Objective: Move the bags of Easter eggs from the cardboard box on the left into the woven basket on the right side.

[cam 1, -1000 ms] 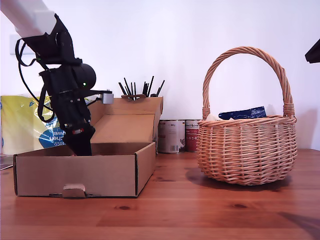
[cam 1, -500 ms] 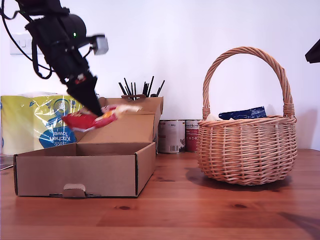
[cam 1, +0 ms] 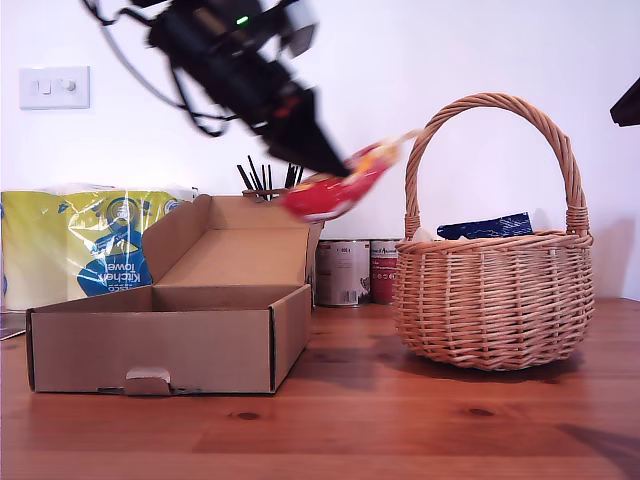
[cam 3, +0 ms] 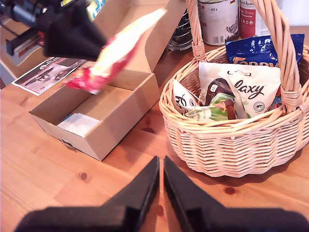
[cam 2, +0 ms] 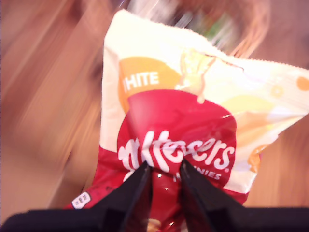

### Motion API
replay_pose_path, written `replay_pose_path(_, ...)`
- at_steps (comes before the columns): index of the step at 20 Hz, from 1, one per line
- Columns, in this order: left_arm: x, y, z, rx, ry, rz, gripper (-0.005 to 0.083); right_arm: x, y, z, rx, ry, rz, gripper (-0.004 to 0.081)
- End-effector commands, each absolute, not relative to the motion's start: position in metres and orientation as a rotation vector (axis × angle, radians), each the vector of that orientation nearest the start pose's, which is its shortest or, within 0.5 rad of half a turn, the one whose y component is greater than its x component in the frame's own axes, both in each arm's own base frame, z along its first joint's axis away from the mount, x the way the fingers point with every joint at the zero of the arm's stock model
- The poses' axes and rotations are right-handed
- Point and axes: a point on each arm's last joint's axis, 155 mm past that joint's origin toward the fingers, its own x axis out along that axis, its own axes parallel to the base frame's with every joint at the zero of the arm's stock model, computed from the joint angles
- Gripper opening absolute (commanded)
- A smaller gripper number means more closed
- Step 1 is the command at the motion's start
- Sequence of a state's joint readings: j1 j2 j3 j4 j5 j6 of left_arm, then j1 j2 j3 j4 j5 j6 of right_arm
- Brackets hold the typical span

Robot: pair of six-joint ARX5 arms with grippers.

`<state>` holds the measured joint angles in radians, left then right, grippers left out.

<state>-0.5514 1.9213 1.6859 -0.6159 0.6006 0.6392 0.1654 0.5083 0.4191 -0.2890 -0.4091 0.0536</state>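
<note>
My first gripper (cam 2: pixel 163 169), fingers pinched on the red-orange bag (cam 1: pixel 335 190) near one end; pouch hangs limp, light, glossy, likely slippery; my second gripper (cam 3: pixel 160 166) closed, empty.

The red-and-white pouch (cam 2: pixel 178 125) carries the word "HITE" in white on an orange patch, and below it white script reading partly "lteesers", with a small line ending "NIES" underneath. On the white pouch (cam 3: pixel 241 89) in the woven basket (cam 3: pixel 231 140), dark script reads "axy". The dark blue pouch (cam 3: pixel 256 48) behind it shows orange letters cut off along their lower half and not legible. The yellow-and-blue pack (cam 1: pixel 95 245) reads "Kitchen Towel", printed upside down. One tin can (cam 3: pixel 218 19) bears "800 g".
</note>
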Motion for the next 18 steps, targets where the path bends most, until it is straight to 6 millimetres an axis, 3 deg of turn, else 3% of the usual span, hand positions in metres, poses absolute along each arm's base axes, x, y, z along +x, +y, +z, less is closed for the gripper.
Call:
replay_pose_path(1,0.376,-0.373,0.208,0.496,0.431,-1.332,-0.0024,0.244,0.116,0.191,0.095,0.374,0.563,-0.0012)
replay_pose_path(5,0.37,-0.41,0.217,0.498,0.322,-1.356,-0.0024,0.244,0.116,0.191,0.095,0.373,0.563,-0.0012)
replay_pose_path(11,0.386,-0.43,0.237,0.516,0.135,-1.341,-0.0024,0.244,0.116,0.191,0.096,0.374,0.563,-0.0012)
replay_pose_path(14,0.387,-0.435,0.224,0.573,0.1,-1.369,-0.0024,0.244,0.116,0.191,0.096,0.373,0.563,-0.0012)
replay_pose_path(18,0.384,-0.435,0.187,0.673,0.129,-1.412,-0.0024,0.244,0.116,0.191,0.095,0.374,0.563,-0.0012)
